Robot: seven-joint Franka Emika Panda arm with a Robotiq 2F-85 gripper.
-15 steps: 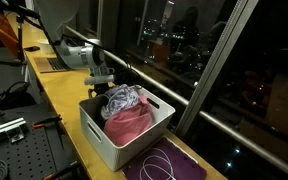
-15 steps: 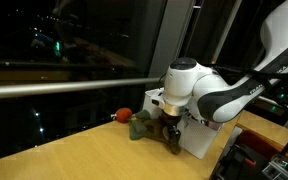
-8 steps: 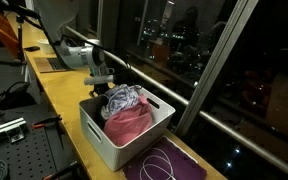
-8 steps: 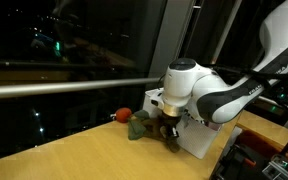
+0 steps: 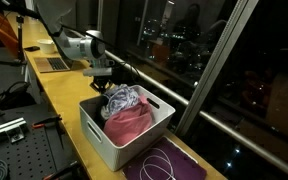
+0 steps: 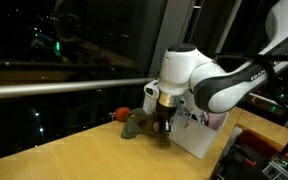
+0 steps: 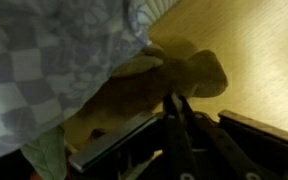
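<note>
Gripper (image 7: 173,103): in the wrist view the two fingers (image 7: 181,128) are drawn nearly together, a small gap btw. the tips. The tips sit right at the near edge of a brown stuffed toy (image 7: 179,72). Some of it is most likely nipped (dark and blurred there).

In an exterior view the gripper (image 6: 164,133) points straight down, low over the table (image 6: 74,155). The stuffed toy (image 6: 136,124) lies on the wood just beside it, reaching up to the fingers. A small red-orange round obj. (image 6: 121,114) sits just behind the toy on the window side, touching it or nearly so.

Right next to the gripper on its other side stands a white bin (image 6: 199,140). In an exterior view the gripper (image 5: 104,84) hangs just outside the bin's (image 5: 114,140) far end. Inside the bin a checked cloth (image 5: 124,98) is piled at that end, w/ a pink cloth (image 5: 132,124) filling the rest. The checked cloth (image 7: 44,60) also fills the upper corner of the wrist view, close over the brown toy.

Past the bin's near end lies a purple mat (image 5: 184,168) w/ a white cable (image 5: 159,160) looped on it. The table runs along a dark window.
</note>
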